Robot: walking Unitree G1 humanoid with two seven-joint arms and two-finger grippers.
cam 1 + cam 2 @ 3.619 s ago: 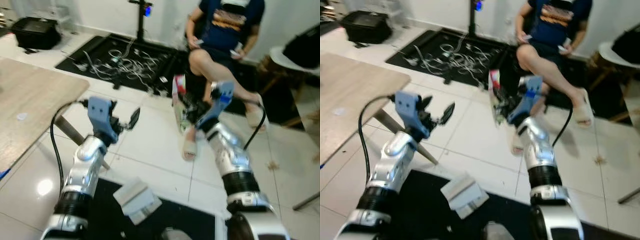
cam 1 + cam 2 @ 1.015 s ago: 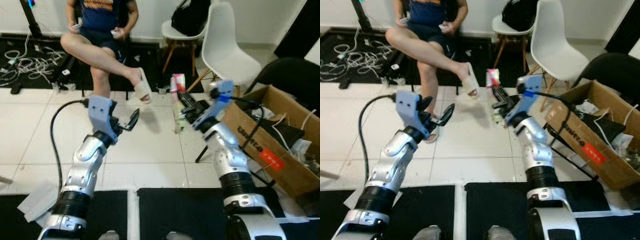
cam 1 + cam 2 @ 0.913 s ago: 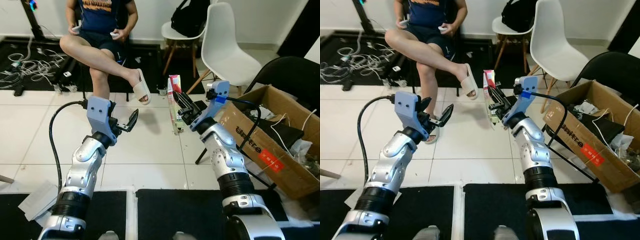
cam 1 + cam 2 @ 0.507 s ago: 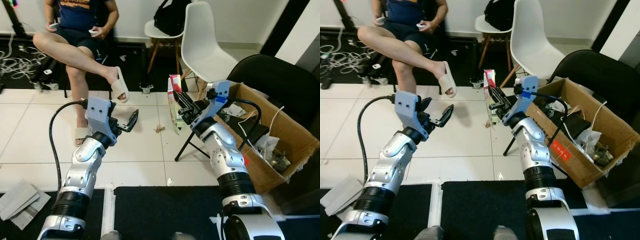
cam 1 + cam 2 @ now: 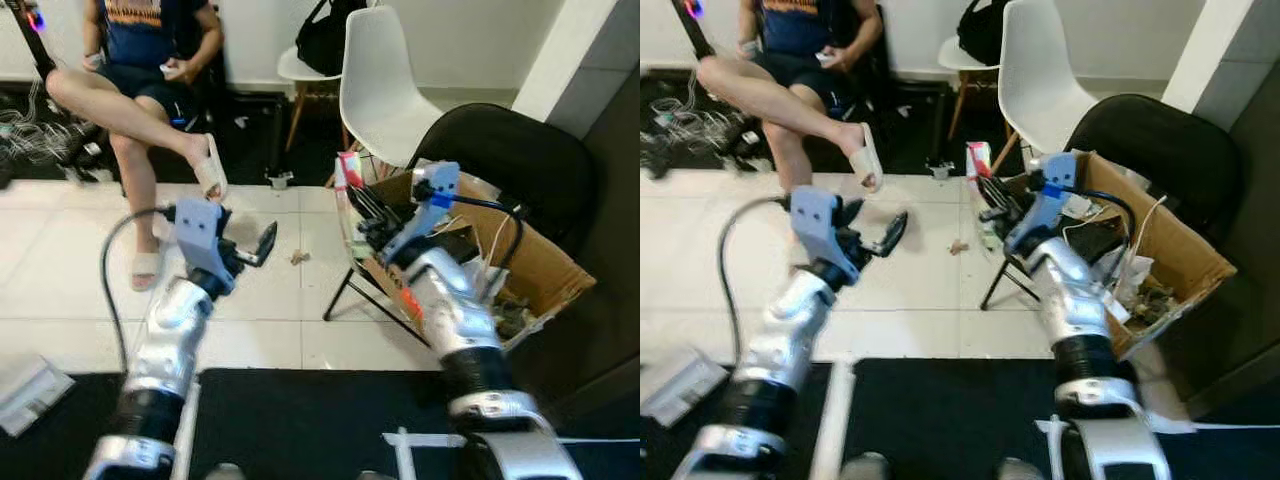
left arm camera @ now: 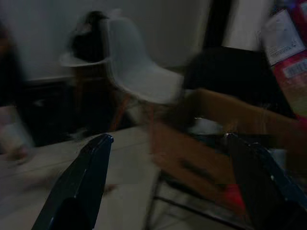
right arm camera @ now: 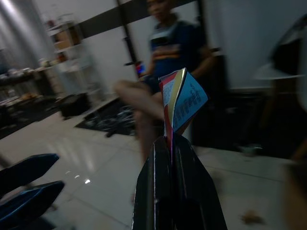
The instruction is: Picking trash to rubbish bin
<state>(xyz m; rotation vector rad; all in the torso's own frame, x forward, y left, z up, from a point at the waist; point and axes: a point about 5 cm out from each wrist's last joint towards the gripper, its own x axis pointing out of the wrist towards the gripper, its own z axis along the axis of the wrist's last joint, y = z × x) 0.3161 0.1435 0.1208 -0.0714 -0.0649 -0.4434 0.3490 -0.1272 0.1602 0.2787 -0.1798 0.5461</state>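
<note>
We see the right tool (image 5: 357, 215) raised in front of us, its two black fingers pressed tight on a flattened carton (image 5: 347, 190) with a red and white print; the carton stands upright above the fingers, its top edge sticking up past them. In the right wrist view the fingers (image 7: 165, 191) meet around the lower edge of the carton (image 7: 180, 103), which is pinched thin between them.

Just beyond and to the right of that tool sits the rubbish bin (image 5: 545, 265), an open brown cardboard box with paper, wires and other scraps inside; its near corner is just beside the carton, and the carton is held at the box's left edge, outside the opening as far as we can tell. The box rests against a black chair (image 5: 510, 150), and a white chair (image 5: 385, 90) stands behind it.

Our left tool (image 5: 250, 245) hovers out in front on the left, well apart from the right tool, over the white tiled floor (image 5: 60, 290). Its fingers are spread wide with nothing between them, as the left wrist view confirms, where the two fingers (image 6: 86, 177) frame the box (image 6: 211, 139) and the white chair.

Ahead of the left tool a person (image 5: 140, 70) sits with legs crossed, holding something small in each hand. A black mat (image 5: 300, 420) lies on the floor below both arms
</note>
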